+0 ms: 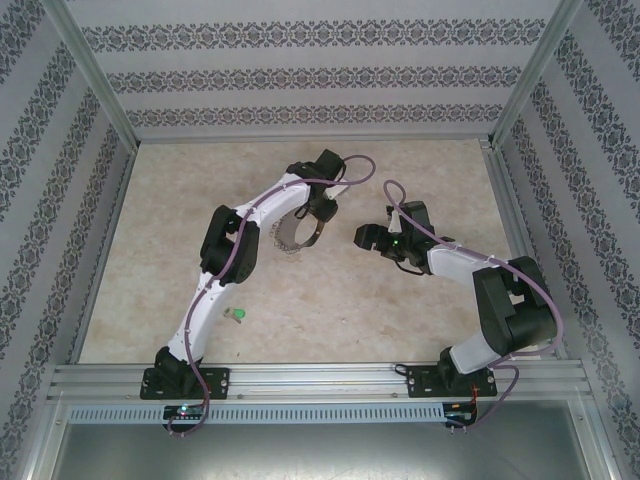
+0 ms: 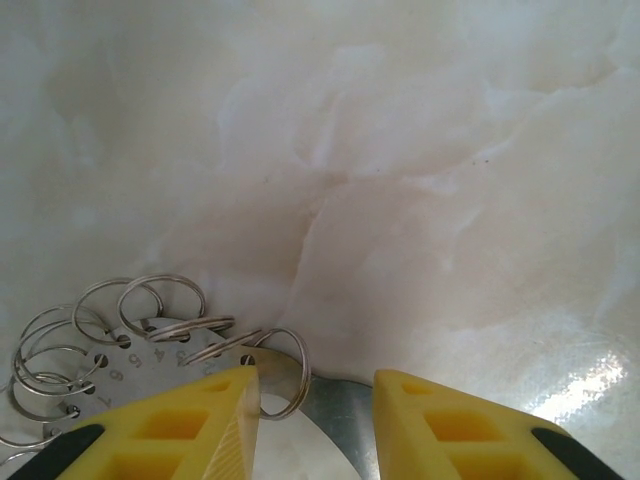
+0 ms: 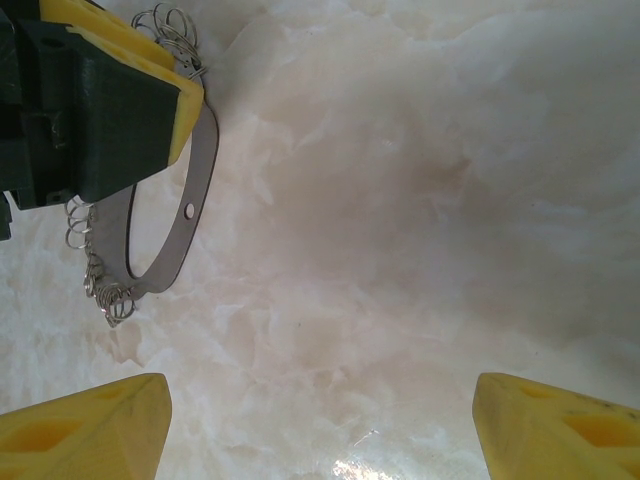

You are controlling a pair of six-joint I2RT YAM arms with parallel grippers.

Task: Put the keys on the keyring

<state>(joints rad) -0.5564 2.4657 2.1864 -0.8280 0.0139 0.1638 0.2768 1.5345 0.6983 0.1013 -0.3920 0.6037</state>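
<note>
Pale marbled tabletop (image 1: 330, 310), patterned wallpaper walls (image 1: 300, 80) on three sides, aluminium frame rails (image 1: 320, 378) at near edge

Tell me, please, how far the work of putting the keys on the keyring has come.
Done: nothing yet; the green key lies loose on the table, apart from the keyring. In hand: nothing yet; the left gripper is part open over the keyring's flat band. Left: the right gripper, open and empty beside the keyring, probably has to fetch the key and thread it onto one of the small rings.
</note>
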